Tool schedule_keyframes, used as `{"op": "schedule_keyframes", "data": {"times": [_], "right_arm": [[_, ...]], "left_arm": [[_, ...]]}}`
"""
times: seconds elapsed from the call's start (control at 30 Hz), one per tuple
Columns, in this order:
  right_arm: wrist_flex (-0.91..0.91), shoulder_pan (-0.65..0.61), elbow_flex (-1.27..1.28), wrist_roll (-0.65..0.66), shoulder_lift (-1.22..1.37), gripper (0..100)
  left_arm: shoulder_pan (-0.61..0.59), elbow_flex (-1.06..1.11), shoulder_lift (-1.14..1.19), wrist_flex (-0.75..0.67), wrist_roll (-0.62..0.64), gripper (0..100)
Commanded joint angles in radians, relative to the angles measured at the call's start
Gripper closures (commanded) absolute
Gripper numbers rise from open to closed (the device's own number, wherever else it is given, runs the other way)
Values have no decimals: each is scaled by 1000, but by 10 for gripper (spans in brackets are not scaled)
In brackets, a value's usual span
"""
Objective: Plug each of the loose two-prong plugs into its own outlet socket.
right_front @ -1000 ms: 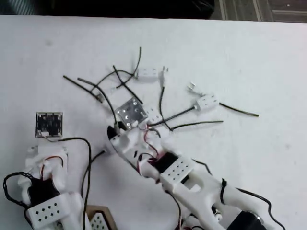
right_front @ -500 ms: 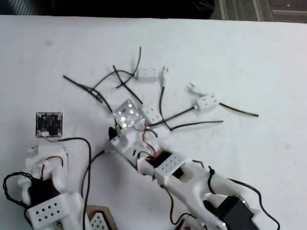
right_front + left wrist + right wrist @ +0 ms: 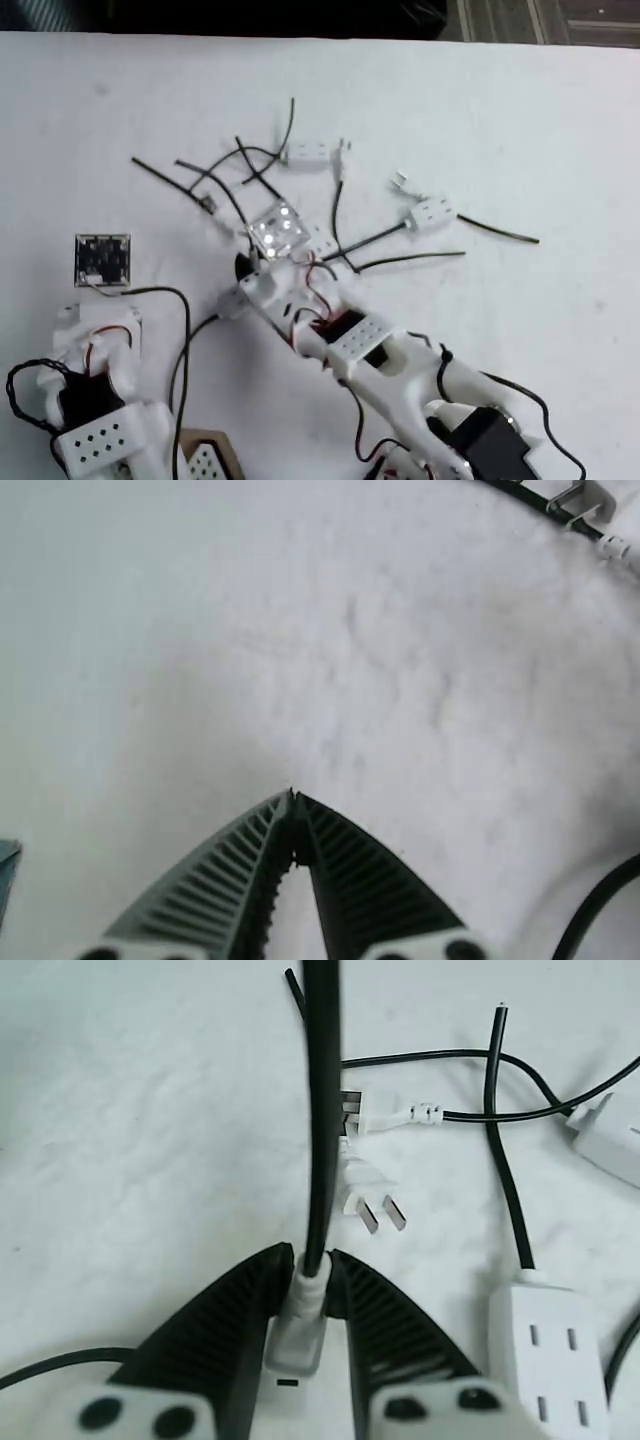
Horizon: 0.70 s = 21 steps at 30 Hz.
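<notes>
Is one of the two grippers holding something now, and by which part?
The right gripper is shut on a white plug, clamping its body just where the black cord leaves it. The left gripper is shut on nothing.

In right gripper (image 3: 308, 1260), white plug (image 3: 297, 1325) pinched between fingers; prong end hidden against gripper body, prongs impossible to see. Black cord (image 3: 322, 1110) ran straight ahead of fingertips, cut by frame edge. Outlet strip (image 3: 545, 1360) just beside right gripper cut off, full socket count unknowable. White block (image 3: 612, 1138) farther ahead also cut off. Base of left gripper (image 3: 293, 815) cropped. Loose plug (image 3: 585, 498) far ahead of its tips half out of frame. Teal sliver (image 3: 5, 872) beside its base unidentifiable. From above, right arm's own square camera board glared bright, details unreadable.
</notes>
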Motion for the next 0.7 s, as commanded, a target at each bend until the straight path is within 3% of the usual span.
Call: {"op": "schedule_keyframes", "data": {"times": [0.0, 0.67], "right_arm": [[-22, 8, -11, 12, -4, 982], [-19, -7, -55, 8, 99, 982]], "left_arm": [[12, -29, -5, -15, 6, 973], [12, -29, -5, -15, 8, 973]]}}
